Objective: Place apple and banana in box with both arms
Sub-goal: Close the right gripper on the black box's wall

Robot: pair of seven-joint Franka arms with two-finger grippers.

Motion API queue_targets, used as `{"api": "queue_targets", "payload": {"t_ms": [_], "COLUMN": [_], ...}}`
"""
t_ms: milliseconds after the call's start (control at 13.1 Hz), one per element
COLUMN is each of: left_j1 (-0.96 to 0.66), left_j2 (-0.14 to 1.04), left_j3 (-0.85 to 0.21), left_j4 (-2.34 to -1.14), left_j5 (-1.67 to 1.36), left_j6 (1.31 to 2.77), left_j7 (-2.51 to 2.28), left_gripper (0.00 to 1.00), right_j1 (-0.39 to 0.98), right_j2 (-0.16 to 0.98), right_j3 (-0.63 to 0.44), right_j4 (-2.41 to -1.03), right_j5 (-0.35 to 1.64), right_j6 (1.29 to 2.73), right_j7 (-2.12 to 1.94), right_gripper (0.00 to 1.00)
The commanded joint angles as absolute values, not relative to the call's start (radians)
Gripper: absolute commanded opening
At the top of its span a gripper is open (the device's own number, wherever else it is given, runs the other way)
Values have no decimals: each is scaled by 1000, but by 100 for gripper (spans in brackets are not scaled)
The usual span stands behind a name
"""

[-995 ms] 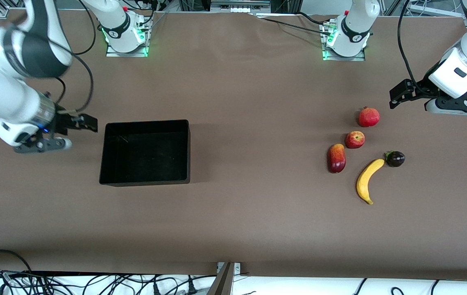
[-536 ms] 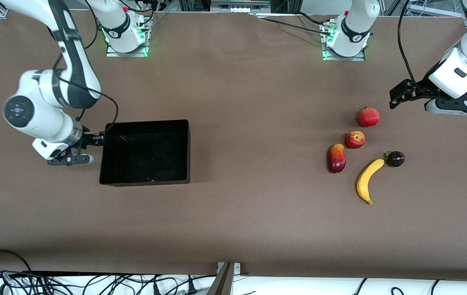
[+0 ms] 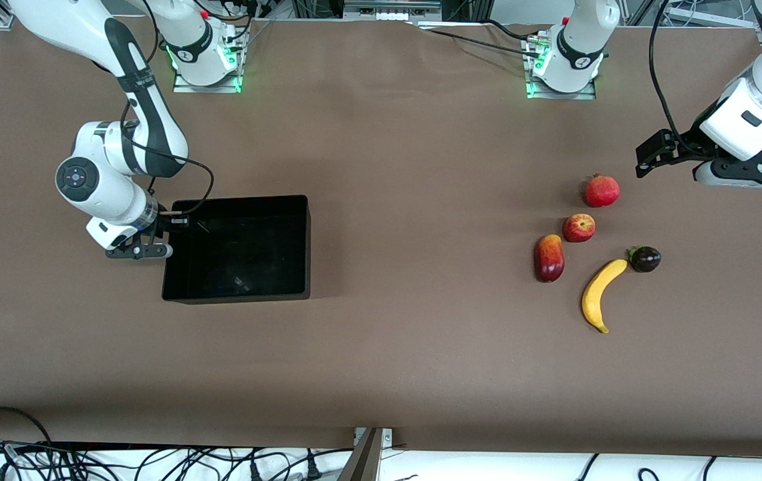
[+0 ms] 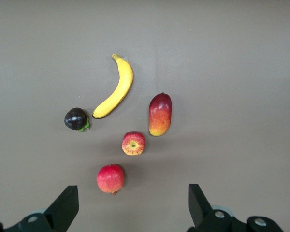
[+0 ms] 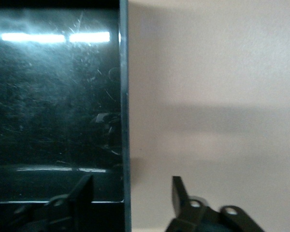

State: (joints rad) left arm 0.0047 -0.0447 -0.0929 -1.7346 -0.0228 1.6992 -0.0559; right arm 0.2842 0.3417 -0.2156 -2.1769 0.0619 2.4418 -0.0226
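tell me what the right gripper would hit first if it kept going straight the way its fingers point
Most likely the box's end wall: the open right gripper straddles that rim, one finger over the inside, one over the table. How high it hangs above the rim is unclear.

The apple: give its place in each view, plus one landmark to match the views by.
Front view: apple lies between the pomegranate and the mango.
Left wrist view: apple sits mid-picture, between the same two.
Right wrist view: not in it.
Shared landmark: the banana.
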Motion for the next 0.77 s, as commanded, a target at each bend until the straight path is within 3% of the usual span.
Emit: {"api": "queue_targets", "payload": {"t_ms": [0,77,459,689], "left_j1": [11,12,12,23], "left_j2": [-32,-32,-32,-23], "left_j3": [-94,-94,-92,-81], "left_j4": [-1704,-1704,-1706,-1704], "left_j5": [-49,-49,-49,-49], "left_j6": [1677,1677,1675,1675], "left_j7": [-57,-58,-57,-43], "left_gripper": [100,100,100,100], "right_j1": [267,267,278,313], "right_j2": [348,351,328,331], "right_j3": [-212,-212,-198,-178], "right_j4": [-2181,-2178,-2114,-1927], "right_j5": [71,69,67,67], "right_j6": [2465,2461,2413,2200], "right_j7": [-26,-29,-29,-26], "right_gripper": [25,2,0,0]}}
